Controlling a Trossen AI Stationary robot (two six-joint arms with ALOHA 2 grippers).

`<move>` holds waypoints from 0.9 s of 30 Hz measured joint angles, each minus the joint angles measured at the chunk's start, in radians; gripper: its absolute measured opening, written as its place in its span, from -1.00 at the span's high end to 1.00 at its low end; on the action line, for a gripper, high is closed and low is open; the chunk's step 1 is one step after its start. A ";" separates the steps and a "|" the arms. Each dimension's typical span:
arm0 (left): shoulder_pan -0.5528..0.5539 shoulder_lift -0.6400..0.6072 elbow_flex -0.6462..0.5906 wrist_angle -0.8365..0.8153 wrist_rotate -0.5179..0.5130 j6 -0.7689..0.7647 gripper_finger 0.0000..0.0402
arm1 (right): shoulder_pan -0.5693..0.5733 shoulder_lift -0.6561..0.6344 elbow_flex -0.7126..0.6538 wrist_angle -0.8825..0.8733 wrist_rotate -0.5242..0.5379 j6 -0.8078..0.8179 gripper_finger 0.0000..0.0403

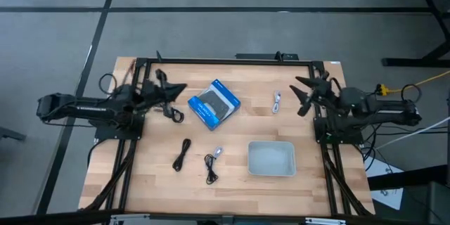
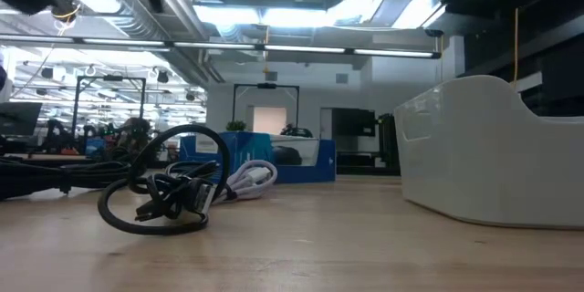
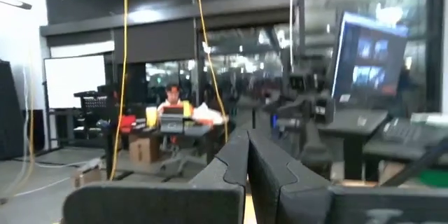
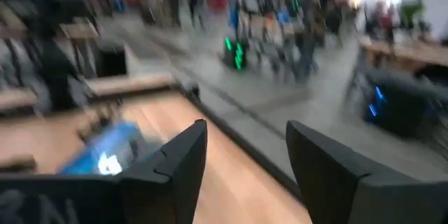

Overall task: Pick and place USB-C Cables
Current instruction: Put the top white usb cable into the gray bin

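Wooden bench (image 1: pixel 140 183): USB-C Cables (image 1: pixel 182 154) lie scattered, mostly toward its front edge, one whitish near the back. My left gripper (image 1: pixel 177 89) is pressed together; the high and wrist views show my right gripper (image 4: pixel 245 161) spread apart.

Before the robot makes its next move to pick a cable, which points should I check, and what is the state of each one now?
1. Right hand open for a grasp: ok, its two fingers stand apart in the right wrist view.
2. Left hand open: not ok, its fingers are pressed together.
3. Neither hand carries a cable: ok.
4. Cables free on the table: ok; whitish cable, black cable near the left hand, black cable and black coil lie apart from each other.
5. Grey bin ready to receive: ok, nothing shows inside.
6. Blue box away from the cables: ok, no cable touches it.
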 joint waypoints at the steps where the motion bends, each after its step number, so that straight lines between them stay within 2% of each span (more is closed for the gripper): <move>1: 0.005 0.042 0.023 -0.002 -0.001 0.015 1.00 | -0.018 0.031 0.031 -0.058 0.000 0.018 0.01; 4: 0.021 0.162 0.095 -0.012 -0.014 0.035 1.00 | -0.069 0.115 0.106 -0.223 -0.024 0.072 0.01; 7: 0.042 0.261 0.153 -0.060 -0.014 0.030 1.00 | -0.126 0.197 0.146 -0.346 -0.106 0.121 0.01; 13: 0.080 0.395 0.222 -0.124 -0.007 -0.031 1.00 | -0.269 0.381 0.152 -0.385 -0.298 0.209 0.01; 20: 0.097 0.417 0.232 -0.125 -0.008 -0.052 1.00 | -0.419 0.621 0.152 -0.416 -0.403 0.379 0.01; 27: 0.096 0.413 0.232 -0.128 -0.015 -0.052 1.00 | -0.436 0.790 0.152 -0.410 -0.421 0.563 0.01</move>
